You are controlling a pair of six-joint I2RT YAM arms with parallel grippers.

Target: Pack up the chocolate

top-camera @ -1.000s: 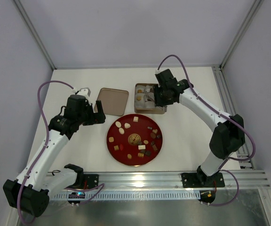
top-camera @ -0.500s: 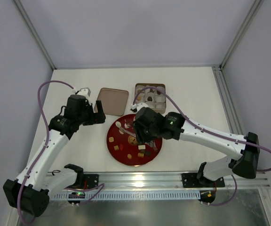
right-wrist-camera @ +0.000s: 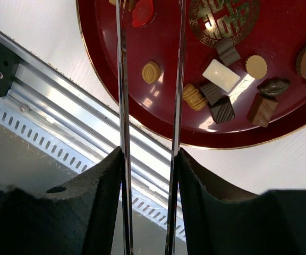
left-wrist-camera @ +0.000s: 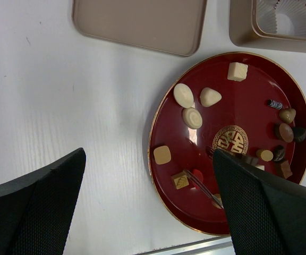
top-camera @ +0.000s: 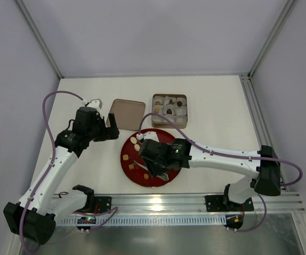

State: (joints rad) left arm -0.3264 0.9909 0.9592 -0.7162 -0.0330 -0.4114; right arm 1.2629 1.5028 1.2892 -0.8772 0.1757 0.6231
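The chocolate, several small sweets in cream, tan and dark brown [left-wrist-camera: 184, 95], lies on a round red plate [top-camera: 123, 158], also in the right wrist view [right-wrist-camera: 221, 75]. My right gripper [top-camera: 158, 166] hangs over the plate's near left part. It is shut on metal tongs [right-wrist-camera: 122, 79]. The tongs' two arms stand apart, their tips beside a red sweet [right-wrist-camera: 142, 13] and a gold square one [left-wrist-camera: 179, 180]; nothing is between them. My left gripper [left-wrist-camera: 149, 159] is open and empty, above the table left of the plate [top-camera: 112, 127].
A square gold-brown tin [top-camera: 153, 111] with white paper cups, some holding sweets, stands behind the plate. Its lid [top-camera: 127, 114] lies to the left of it. The metal rail [right-wrist-camera: 62, 122] runs along the near table edge.
My right arm has swung with the tongs from over the tin down to the plate's near left part. The left arm has not moved.
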